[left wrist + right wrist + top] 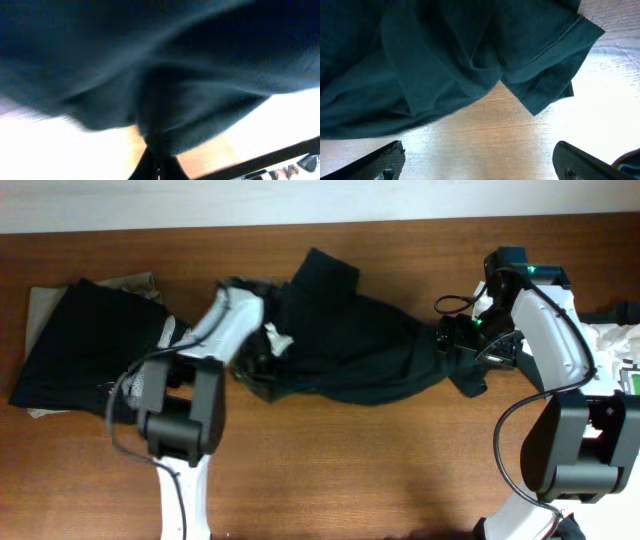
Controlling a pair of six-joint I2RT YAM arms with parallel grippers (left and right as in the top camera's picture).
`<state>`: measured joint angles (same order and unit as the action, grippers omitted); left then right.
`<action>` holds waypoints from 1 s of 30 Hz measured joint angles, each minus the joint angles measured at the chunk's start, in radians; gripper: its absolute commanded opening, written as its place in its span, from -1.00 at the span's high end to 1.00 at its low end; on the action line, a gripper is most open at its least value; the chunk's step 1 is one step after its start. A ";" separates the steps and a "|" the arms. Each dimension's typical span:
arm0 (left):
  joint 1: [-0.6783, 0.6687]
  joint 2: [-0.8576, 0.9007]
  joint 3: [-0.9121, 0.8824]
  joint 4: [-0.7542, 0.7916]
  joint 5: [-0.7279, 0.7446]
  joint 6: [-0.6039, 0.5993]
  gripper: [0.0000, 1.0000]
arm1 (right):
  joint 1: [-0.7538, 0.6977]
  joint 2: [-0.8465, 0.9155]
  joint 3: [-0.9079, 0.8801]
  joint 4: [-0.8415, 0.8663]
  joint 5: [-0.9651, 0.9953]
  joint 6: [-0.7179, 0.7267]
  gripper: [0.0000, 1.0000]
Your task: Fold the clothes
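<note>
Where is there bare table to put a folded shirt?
Bare wood lies in front of the dark T-shirt, between the arm bases, and along the far edge behind its right half. The left end, with the folded stack, is crowded.

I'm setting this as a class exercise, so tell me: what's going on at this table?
Two robot arms are working on a crumpled black T-shirt on the table. The left claw appears shut on a bunch of its fabric, though that view is blurred. The right claw is open near a sleeve, holding nothing. A pile of folded clothes lies at its left end.
</note>
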<state>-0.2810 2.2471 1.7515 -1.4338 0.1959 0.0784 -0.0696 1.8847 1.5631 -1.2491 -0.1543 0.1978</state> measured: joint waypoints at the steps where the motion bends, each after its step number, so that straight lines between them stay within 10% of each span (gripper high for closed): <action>1: 0.041 -0.028 0.047 -0.010 -0.023 0.000 0.99 | 0.000 0.000 -0.005 0.001 0.000 0.000 -0.97; 5: 0.213 -0.288 0.165 -0.005 -0.108 0.000 0.99 | 0.000 0.000 -0.116 0.051 -0.003 0.000 -0.88; 15: 0.222 -0.310 0.164 0.001 -0.122 0.000 1.00 | 0.103 0.002 -0.404 0.415 -0.260 -0.082 -0.47; 16: 0.221 -0.310 0.164 0.001 -0.122 0.000 0.99 | 0.103 0.002 -0.404 0.442 -0.261 -0.074 0.41; 18: 0.221 -0.310 0.164 -0.004 -0.124 0.000 0.99 | 0.104 0.002 -0.404 0.443 -0.264 -0.073 0.92; 21: 0.221 -0.310 0.164 -0.017 -0.134 0.000 1.00 | 0.076 0.000 -0.391 0.421 -0.235 -0.076 0.92; 25: 0.222 -0.310 0.164 -0.020 -0.167 0.000 0.99 | -0.118 -0.019 -0.168 0.318 -0.198 -0.078 -0.19; 30: 0.222 -0.310 0.164 -0.019 -0.171 0.000 0.98 | -0.122 -0.035 -0.135 0.172 -0.225 -0.098 -0.22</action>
<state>-0.0593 1.9373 1.9152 -1.4525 0.0246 0.0788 -0.1921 1.8492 1.4284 -1.0775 -0.3790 0.0998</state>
